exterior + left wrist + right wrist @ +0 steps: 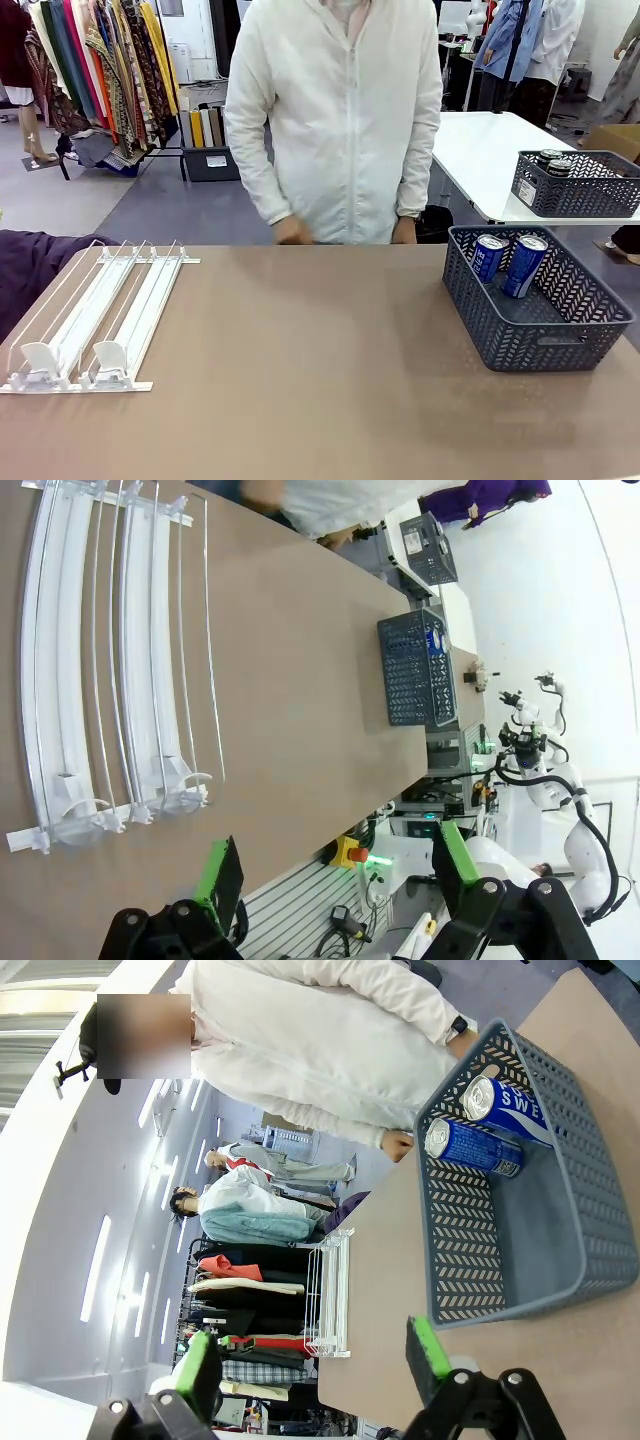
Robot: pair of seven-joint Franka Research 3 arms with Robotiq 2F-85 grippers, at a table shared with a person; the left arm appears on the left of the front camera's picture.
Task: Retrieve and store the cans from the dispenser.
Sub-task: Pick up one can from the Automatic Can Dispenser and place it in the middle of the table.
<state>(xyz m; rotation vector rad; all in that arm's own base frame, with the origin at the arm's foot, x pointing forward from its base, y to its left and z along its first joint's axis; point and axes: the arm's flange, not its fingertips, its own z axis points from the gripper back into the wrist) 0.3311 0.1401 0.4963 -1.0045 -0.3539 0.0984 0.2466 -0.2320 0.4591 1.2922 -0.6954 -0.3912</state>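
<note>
Both grippers, left and right, hang wide open and empty as the dispenser lies bare at the table's left and two blue cans lean in the basket, suggesting the cans remain to be fetched.

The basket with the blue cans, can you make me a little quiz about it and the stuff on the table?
1. How many blue cans lie in the near grey basket?
2. True or false: the white dispenser holds cans in its lanes.
3. Is the left claw A) open or B) shut on a can?

Key: 1. Two. 2. False, its lanes are empty. 3. A.
</note>
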